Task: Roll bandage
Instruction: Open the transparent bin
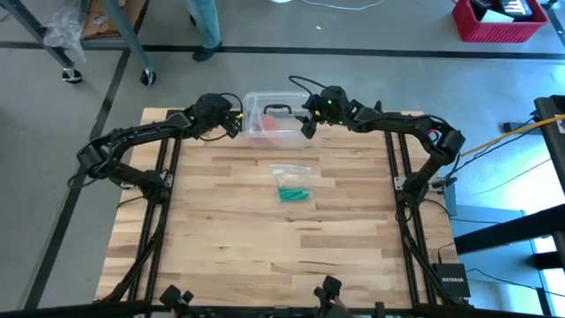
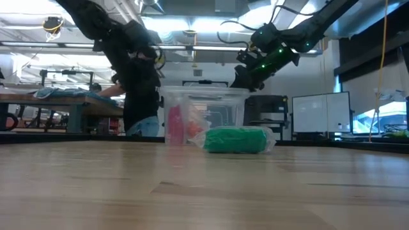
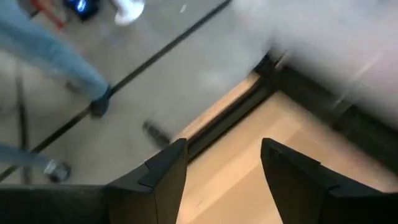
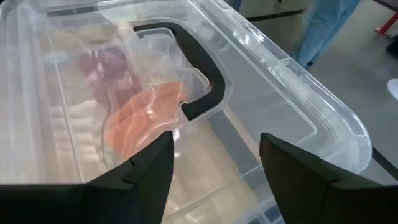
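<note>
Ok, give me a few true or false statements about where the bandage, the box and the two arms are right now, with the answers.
1. The bandage lies on the table, outside the box. True.
2. The left gripper holds the bandage. False: its fingers are open and empty, beside the box.
3. The right gripper hovers over the box lid, near the black handle. True.
4. The bandage lies bare on the wood. False: it sits in a clear wrapper.
5. The box is empty. False: orange and pink items show through it.
</note>
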You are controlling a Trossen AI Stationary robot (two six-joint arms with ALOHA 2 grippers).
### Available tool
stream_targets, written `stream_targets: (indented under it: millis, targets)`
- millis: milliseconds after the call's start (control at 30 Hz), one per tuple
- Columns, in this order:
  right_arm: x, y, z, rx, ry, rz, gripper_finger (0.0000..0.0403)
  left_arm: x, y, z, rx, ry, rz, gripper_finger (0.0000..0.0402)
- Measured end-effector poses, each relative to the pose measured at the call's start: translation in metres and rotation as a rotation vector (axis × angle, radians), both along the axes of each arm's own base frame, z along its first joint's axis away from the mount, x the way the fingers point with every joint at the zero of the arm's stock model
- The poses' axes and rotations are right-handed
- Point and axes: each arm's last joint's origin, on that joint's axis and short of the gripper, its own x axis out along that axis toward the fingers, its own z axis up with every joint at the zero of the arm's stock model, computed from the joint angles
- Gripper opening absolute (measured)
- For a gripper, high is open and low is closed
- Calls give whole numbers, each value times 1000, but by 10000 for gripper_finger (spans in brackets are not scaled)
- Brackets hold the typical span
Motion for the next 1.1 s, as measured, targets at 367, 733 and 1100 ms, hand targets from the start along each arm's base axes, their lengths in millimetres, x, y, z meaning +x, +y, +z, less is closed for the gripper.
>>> stream_targets:
  millis: [367, 733, 1100]
  targets:
    - [-17, 15, 67, -18, -201, 46, 238, -11, -17, 42, 91, -169, -98, 172]
    - [-92, -14, 43, 275, -182, -91, 264, -16, 3, 20, -171, -298, -228, 190]
    - [-86, -29, -10, 569, -400, -59, 280, -22, 17, 20, -292, -510, -201, 217]
